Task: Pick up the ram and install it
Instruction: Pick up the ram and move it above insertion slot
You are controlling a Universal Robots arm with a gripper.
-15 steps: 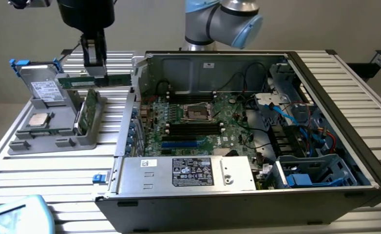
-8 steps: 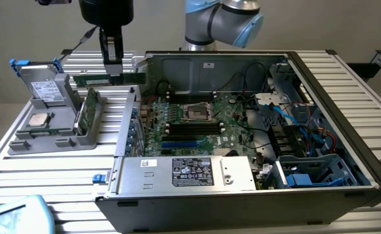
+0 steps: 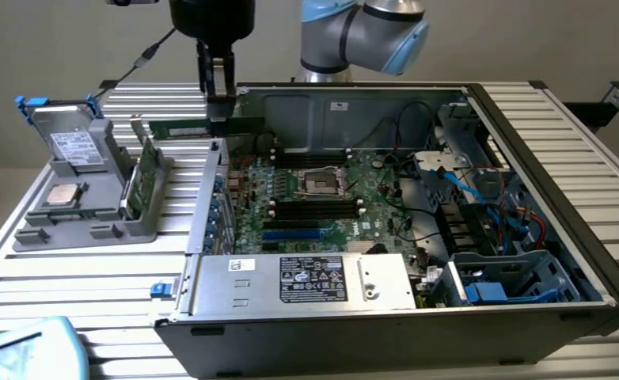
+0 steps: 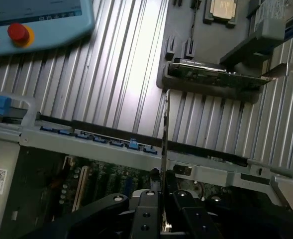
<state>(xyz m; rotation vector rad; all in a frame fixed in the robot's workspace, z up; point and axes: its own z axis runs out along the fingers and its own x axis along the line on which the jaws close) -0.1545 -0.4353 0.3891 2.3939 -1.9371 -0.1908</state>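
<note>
In the exterior view the pincer (image 3: 221, 115) hangs at about eleven o'clock from the middle of the open computer case (image 3: 394, 344), over its far corner on the exterior view's left. Its two dark fingers are pinching the ram (image 3: 188, 127), a long thin green stick held lengthwise and level, clear of the desk (image 3: 77, 277) and above the case's edge. From the wrist view the ram (image 4: 165, 124) shows edge-on as a thin line running out from between the fingers of the pincer (image 4: 163, 181), which are pressed against its two faces. The motherboard (image 3: 331, 198) lies flat inside the case, at about four o'clock from the pincer and well below it, with its square socket (image 3: 320, 182) between rows of long dark slots. A silver power supply (image 3: 299, 281) with a label sits at six o'clock in the case. At nine o'clock from the case a grey holder (image 3: 82, 226) stands on the desk, carrying a silver processor chip (image 3: 65, 194) and a wider green card (image 3: 141, 178) set on edge. A pale blue teach pendant (image 3: 19, 348) lies at seven o'clock, near the desk's corner; the wrist view shows its red button (image 4: 18, 32).
</note>
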